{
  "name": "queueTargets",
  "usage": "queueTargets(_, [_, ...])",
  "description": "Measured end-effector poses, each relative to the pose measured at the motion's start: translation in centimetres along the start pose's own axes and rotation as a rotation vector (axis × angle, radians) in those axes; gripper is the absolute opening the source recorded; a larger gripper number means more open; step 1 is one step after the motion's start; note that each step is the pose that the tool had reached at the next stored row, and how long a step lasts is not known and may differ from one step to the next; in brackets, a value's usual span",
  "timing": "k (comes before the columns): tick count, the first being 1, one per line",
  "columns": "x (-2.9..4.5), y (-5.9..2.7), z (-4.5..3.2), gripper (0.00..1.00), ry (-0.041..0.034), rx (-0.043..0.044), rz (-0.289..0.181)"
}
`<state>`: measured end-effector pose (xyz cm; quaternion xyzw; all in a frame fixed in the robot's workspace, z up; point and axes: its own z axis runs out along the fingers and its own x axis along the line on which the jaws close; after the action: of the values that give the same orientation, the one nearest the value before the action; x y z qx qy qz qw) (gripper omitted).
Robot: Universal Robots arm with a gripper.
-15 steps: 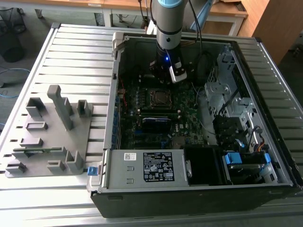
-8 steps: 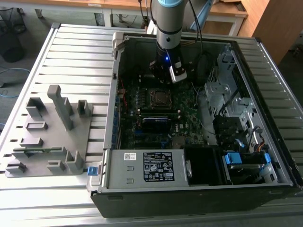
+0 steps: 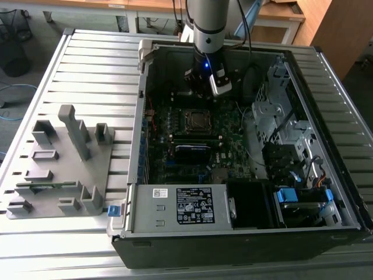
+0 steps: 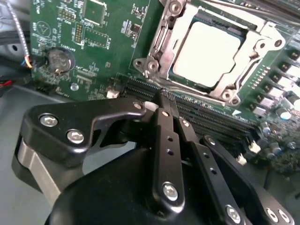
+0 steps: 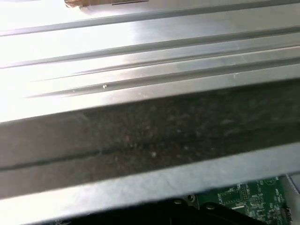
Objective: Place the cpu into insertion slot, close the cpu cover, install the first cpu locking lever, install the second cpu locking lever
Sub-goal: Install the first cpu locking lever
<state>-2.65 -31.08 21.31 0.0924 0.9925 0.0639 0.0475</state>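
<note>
Both pincer (image 4: 166, 105) fingers pressed together (empty), beside covered cpu (image 4: 213, 49)

The arm (image 3: 207, 23) was held near-vertical, with the gripper (image 4: 165, 104) pointed downward beneath it and its black fingers (image 4: 169, 140) pressed together, nothing gripped.

Even room light, glare on table (image 5: 140, 42)

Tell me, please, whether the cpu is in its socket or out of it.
In: the cpu lies flat inside the socket, framed by the cpu cover.
</note>
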Motion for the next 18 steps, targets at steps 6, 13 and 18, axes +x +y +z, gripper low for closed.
queueTargets(6, [-0.06, 0.10, -0.70, 0.10, -0.0001, -0.0003, 0.000])
queueTargets(13, [-0.06, 0.10, -0.74, 0.10, 0.0000, -0.0001, 0.000])
queueTargets(18, [-0.07, 0.09, -0.75, 0.10, 0.0157, 0.0111, 0.001])
